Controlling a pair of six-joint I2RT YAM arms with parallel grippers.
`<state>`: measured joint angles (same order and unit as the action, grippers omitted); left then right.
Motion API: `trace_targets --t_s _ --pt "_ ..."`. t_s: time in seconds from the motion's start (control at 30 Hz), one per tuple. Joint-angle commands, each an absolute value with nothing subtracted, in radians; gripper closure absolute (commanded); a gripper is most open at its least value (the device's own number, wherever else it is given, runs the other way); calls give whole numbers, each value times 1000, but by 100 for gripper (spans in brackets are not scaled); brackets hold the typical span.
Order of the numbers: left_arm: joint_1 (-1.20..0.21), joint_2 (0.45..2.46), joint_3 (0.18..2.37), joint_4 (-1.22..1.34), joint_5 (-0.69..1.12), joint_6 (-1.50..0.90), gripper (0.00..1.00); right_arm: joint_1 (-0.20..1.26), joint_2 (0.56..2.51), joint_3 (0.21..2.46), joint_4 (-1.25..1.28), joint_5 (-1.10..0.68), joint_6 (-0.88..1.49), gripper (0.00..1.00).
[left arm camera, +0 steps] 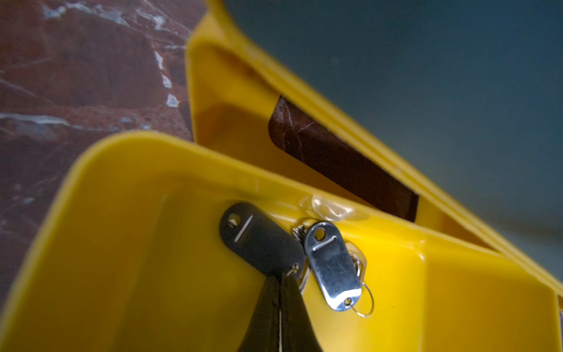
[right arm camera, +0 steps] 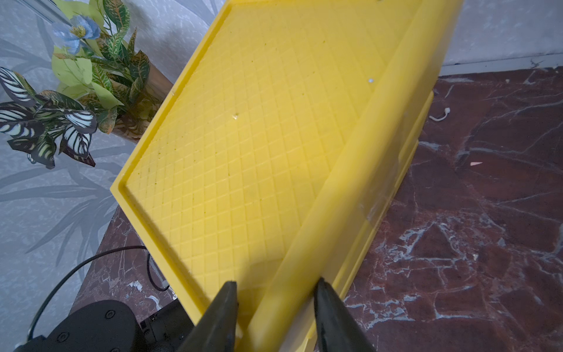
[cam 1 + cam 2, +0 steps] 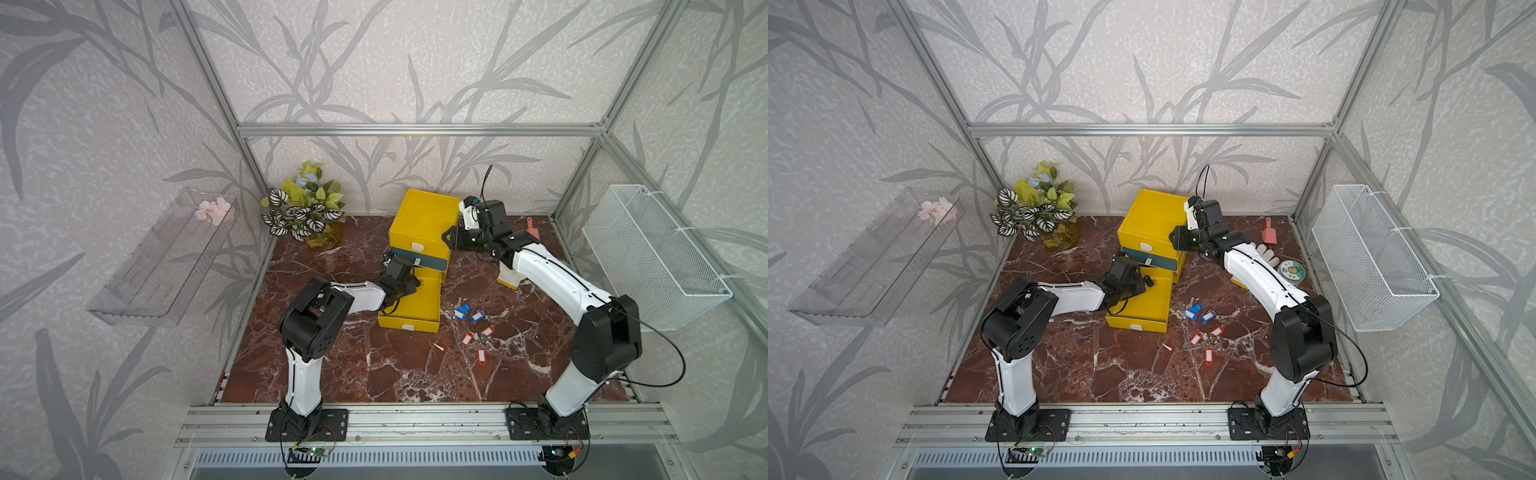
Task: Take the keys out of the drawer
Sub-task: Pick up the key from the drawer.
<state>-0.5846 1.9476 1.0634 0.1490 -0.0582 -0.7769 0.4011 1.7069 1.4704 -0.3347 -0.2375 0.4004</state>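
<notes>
The black-tagged keys (image 1: 259, 240) are seen in the left wrist view inside the bottom drawer (image 1: 137, 146), lying near the middle of its rear wall. A second, glossy tag (image 1: 332, 265) and thin wire rings are bunched just beside the black tag. The left gripper (image 1: 281, 283) is lowered into this drawer; its jaws are pressed together, with the tips touching the ringed end of the black tag. Whether a ring is caught between them cannot be told.

The drawer is pulled well out of the yellow cabinet (image 3: 424, 216), and above it a teal drawer (image 3: 432, 259) is shut. The right gripper (image 2: 275, 292) is set on the cabinet's upper right edge, with its jaws parted around the rounded rim, one finger on the gridded top and one on the side.

On the marble table (image 3: 353, 365), to the right of the open drawer, the blue-tagged keys (image 3: 467, 312) are laid near the drawer, and the red-tagged keys (image 3: 476, 340) are scattered nearer the front, close by the blue ones. A potted plant (image 3: 305, 212) is placed in the rear left corner, and a pink scoop (image 3: 1268, 235) is seen at the rear right.
</notes>
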Motion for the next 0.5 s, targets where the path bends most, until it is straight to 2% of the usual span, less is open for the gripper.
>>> trace_targets --t_s 0.0,0.47 --pt "-581 1934 1066 121 -66 -743 99 431 1738 1449 -458 -299 380 57" --pt "-581 1602 958 49 -53 -714 100 431 1713 1451 -458 -290 376 57"
